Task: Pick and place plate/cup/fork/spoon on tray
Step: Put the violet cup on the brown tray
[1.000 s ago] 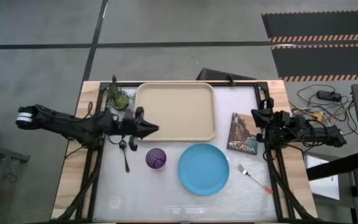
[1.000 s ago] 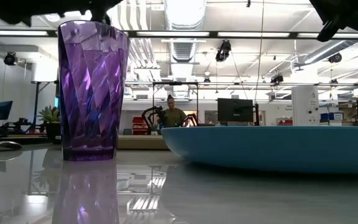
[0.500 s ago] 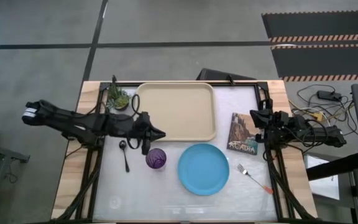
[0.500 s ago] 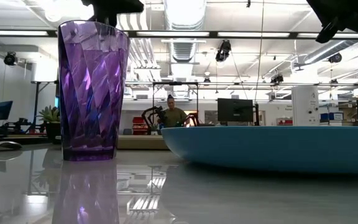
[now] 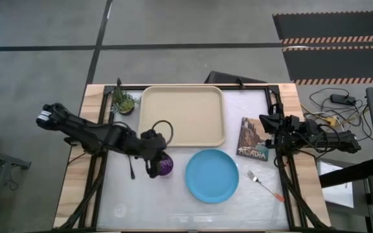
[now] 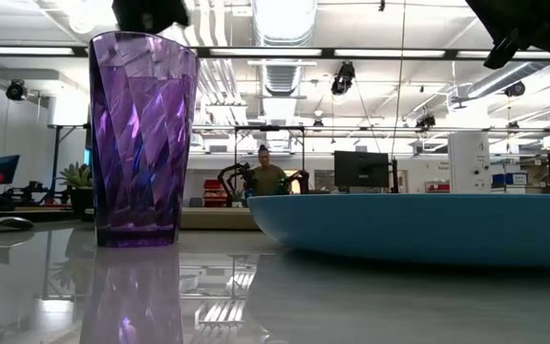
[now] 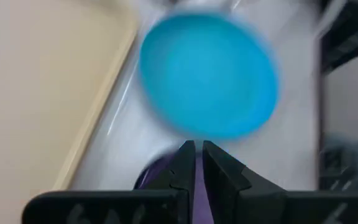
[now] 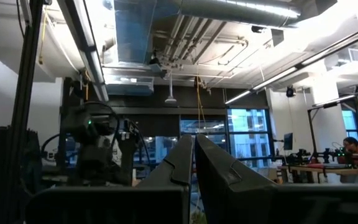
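The purple cup (image 5: 166, 167) stands upright on the table in front of the tray (image 5: 183, 116); it fills the left of the low view (image 6: 141, 143). My left gripper (image 5: 154, 163) is shut and hangs right above the cup's left rim, its fingers (image 7: 185, 163) pointing down over the purple (image 7: 149, 177); in the low view it (image 6: 151, 11) is just over the rim. The blue plate (image 5: 212, 176) lies right of the cup. The spoon (image 5: 132, 171) is partly under my left arm. The fork (image 5: 264, 185) lies at the near right. My right gripper (image 5: 265, 123) is shut at the right edge.
A book (image 5: 252, 138) lies right of the tray, just in front of my right gripper. A small potted plant (image 5: 124, 102) stands at the tray's far left corner. A person (image 6: 267, 178) sits far behind the table in the room.
My left gripper has gone from the tray's near left corner toward the table's near edge, and has tipped down over the purple cup. The cup, plate and the other things have stayed where they were.
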